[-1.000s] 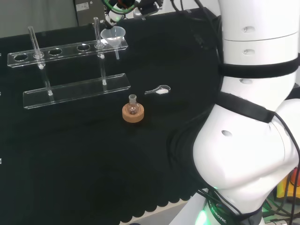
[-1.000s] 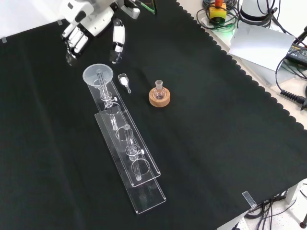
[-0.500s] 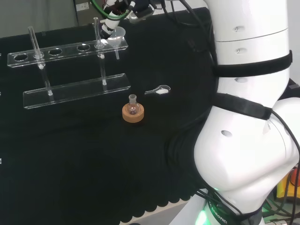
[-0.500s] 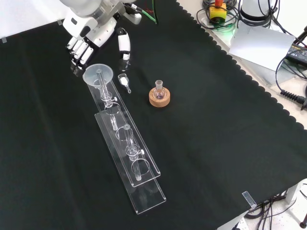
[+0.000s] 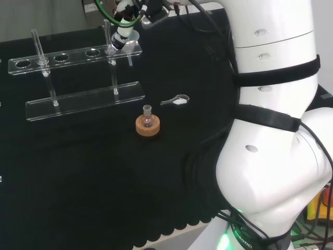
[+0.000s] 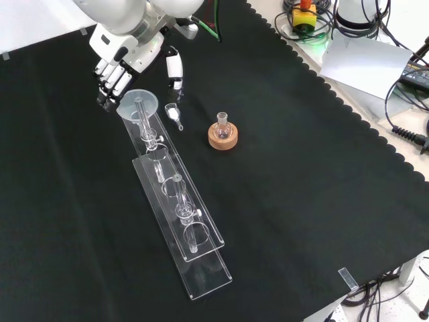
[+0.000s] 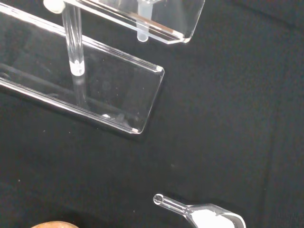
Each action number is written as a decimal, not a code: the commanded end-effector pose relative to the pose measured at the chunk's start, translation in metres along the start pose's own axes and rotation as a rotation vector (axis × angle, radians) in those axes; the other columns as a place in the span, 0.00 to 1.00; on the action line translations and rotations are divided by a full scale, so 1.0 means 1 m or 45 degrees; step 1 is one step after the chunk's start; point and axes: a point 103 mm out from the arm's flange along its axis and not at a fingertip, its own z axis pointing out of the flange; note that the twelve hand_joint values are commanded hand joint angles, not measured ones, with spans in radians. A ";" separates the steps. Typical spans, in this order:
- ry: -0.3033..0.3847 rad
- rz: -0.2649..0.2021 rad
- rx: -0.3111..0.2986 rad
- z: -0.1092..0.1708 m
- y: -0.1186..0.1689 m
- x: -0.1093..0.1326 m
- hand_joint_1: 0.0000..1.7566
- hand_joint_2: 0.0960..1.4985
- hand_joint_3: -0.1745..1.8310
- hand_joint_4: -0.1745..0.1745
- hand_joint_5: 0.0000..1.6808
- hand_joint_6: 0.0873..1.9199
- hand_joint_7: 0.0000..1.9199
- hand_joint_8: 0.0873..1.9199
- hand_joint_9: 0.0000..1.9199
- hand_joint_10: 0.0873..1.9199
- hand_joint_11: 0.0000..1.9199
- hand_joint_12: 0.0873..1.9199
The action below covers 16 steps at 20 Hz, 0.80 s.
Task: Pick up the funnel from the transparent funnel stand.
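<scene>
Change: the hand [image 6: 127,57] has come down from the upper left of the front view to the funnel [image 6: 137,104], over the last second.
Meaning: the approach looks nearly done; the grasp is not yet made.
Hand pose: fingers spread wide beside the funnel's rim, thumb apart, holding nothing.
Funnel: seated at the top end of the transparent funnel stand [image 6: 191,251], upper left of frame.

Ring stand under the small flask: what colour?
Tan cork brown; the ring stand under the flask shows best in the front view.
</scene>
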 end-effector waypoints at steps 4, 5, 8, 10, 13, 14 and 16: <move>0.000 0.001 0.049 0.011 0.008 -0.004 0.28 0.44 0.23 0.53 0.00 0.00 0.00 0.03 0.00 0.37 0.00 0.78; -0.002 0.002 0.051 0.012 0.009 -0.004 0.28 0.44 0.23 0.53 0.00 0.00 0.00 0.02 0.00 0.37 0.00 0.78; -0.014 0.013 0.060 0.014 0.011 -0.002 0.27 0.44 0.23 0.52 0.00 0.00 0.00 0.01 0.00 0.36 0.00 0.78; -0.012 0.012 0.066 0.016 0.013 -0.002 0.27 0.44 0.23 0.52 0.00 0.00 0.00 0.01 0.00 0.36 0.00 0.78; -0.008 0.010 0.070 0.019 0.018 -0.006 0.27 0.44 0.23 0.52 0.00 0.00 0.00 0.01 0.00 0.36 0.00 0.78; -0.017 0.013 0.068 0.018 0.017 -0.004 0.27 0.44 0.23 0.52 0.00 0.00 0.00 0.01 0.00 0.36 0.00 0.78; -0.020 0.013 0.067 0.018 0.018 -0.004 0.28 0.43 0.23 0.52 0.00 0.00 0.00 0.00 0.00 0.36 0.00 0.78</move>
